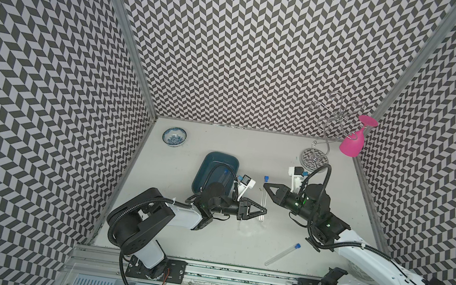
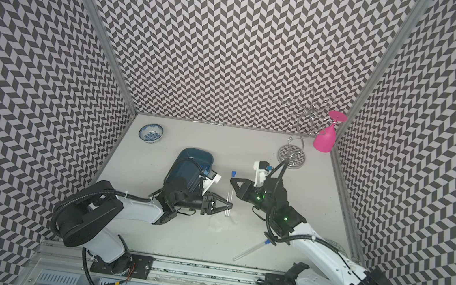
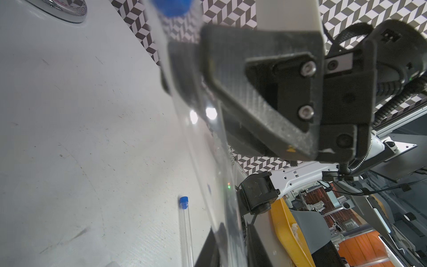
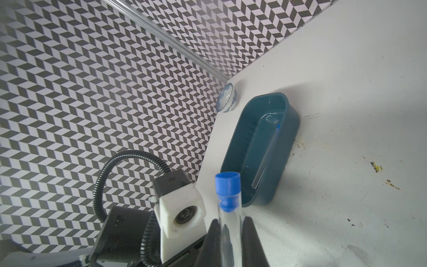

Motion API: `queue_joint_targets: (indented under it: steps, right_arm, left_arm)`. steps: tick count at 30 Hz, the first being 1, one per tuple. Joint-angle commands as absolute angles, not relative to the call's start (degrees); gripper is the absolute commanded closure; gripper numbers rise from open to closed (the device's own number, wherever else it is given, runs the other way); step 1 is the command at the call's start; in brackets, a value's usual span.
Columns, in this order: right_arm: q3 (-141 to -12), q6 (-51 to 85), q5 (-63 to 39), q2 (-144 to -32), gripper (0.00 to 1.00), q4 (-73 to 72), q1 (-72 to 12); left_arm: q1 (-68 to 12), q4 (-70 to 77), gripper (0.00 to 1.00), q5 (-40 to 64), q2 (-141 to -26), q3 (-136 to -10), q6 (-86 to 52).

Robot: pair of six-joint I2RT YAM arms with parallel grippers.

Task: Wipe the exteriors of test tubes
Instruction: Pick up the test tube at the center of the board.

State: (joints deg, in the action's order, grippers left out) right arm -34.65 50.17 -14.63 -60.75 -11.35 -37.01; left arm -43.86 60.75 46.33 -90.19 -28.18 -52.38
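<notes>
Clear test tube (image 1: 263, 199), pre-wipe hold: right gripper (image 1: 264, 185) pinches under cap (image 1: 266, 179), left gripper (image 1: 264, 213) seemingly pinches base (wipe (image 1: 250, 228) lies unheld). Next: one must release, fetch wipe.

Your bench colours
You have clear, blue-capped test tubes (image 1: 282, 254), a teal tub (image 1: 210, 171), a blue-and-white bowl (image 1: 174, 136) at ten o'clock, a pink glass (image 1: 352, 143) at two, black-and-white chevron walls (image 1: 249, 46).

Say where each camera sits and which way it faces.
Top views: above the arm bases, looking down on the table; left arm and right arm show.
Left wrist: on left arm, looking past the left gripper toward the right arm.
Right wrist: on right arm, looking past the right gripper at the tray; left arm shows.
Shared: held tube.
</notes>
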Motion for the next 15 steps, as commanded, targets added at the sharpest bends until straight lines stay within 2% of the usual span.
queue_joint_targets:
  steps: [1,4,10,12,15]
  right_arm:
    - [-34.3,50.9,-13.2,-59.5,0.89,-15.9,-37.4]
    - [-34.2,50.5,-12.5,-58.8,0.89,-16.5,-37.4]
    - [-34.7,49.9,-11.8,-58.4,0.89,-16.4,-37.4]
    - [-34.8,49.9,-11.7,-58.4,0.89,-16.5,-37.4]
    - [-35.0,49.9,-11.8,-58.5,0.89,-16.8,-37.4]
  left_arm:
    - [-45.1,64.8,0.82,47.5,-90.7,-28.9,-52.1]
    - [-45.4,64.8,0.81,47.4,-90.8,-28.9,-52.2]
    - [-45.7,64.1,0.68,47.3,-90.4,-29.0,-51.9]
    - [-45.9,63.8,0.70,47.2,-90.3,-29.0,-51.7]
    - [-45.9,63.6,0.78,47.1,-90.2,-29.0,-51.6]
